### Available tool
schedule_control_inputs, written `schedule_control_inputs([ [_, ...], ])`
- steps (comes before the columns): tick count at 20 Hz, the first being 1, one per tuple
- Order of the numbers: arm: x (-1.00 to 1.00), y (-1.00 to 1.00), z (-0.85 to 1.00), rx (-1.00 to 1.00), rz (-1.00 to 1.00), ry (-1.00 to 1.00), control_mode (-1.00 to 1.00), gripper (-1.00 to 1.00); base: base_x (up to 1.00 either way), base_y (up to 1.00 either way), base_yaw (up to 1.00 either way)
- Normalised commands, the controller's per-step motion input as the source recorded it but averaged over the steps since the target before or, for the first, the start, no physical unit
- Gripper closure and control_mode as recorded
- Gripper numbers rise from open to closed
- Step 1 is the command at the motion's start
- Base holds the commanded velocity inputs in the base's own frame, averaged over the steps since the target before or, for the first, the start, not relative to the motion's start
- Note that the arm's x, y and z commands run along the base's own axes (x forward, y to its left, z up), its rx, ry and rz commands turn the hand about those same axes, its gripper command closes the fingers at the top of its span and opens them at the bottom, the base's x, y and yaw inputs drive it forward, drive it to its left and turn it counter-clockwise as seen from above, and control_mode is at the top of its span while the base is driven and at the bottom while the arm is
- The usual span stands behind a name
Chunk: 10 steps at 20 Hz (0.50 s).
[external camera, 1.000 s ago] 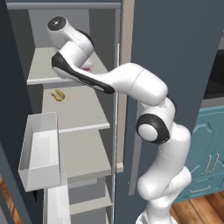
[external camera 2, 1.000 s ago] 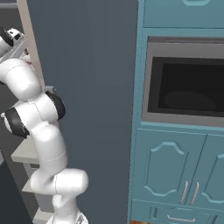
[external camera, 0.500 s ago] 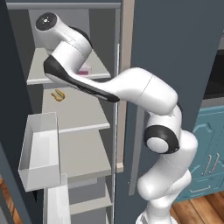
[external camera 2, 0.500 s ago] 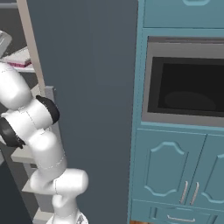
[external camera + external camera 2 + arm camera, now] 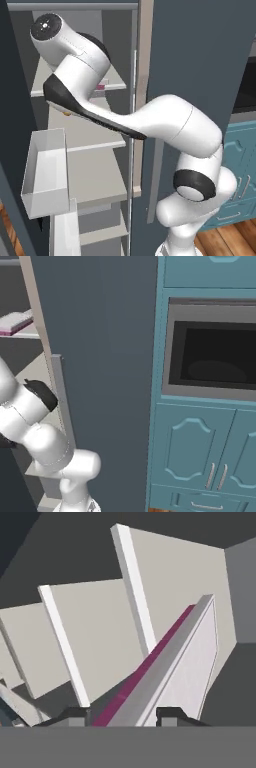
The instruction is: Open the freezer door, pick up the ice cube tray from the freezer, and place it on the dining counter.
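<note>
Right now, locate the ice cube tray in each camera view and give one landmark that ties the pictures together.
Left base view: ice cube tray, a pink sliver on the upper shelf, mostly hidden behind the arm.
Right base view: upper left edge, flat on the same shelf.
Hand view: centre, running diagonally, its near end between the fingertips of the gripper.
Shared landmark: the light grey shelf beneath it.

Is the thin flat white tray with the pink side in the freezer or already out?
In. The thin white tray with the pink side lies on a light grey shelf inside the freezer.
</note>
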Motion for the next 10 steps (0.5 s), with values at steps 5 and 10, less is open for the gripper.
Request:
schedule_control_inputs([
  [5, -0.96, -0.38, 0.37, -0.06, 0.13, -0.01, -1.0, 1.0, 0.0, 0.0, 0.0],
  [10, -1.0, -0.59, 0.08, 0.0, 0.09, -0.03, -1.0, 1.0, 0.0, 0.0, 0.0],
])
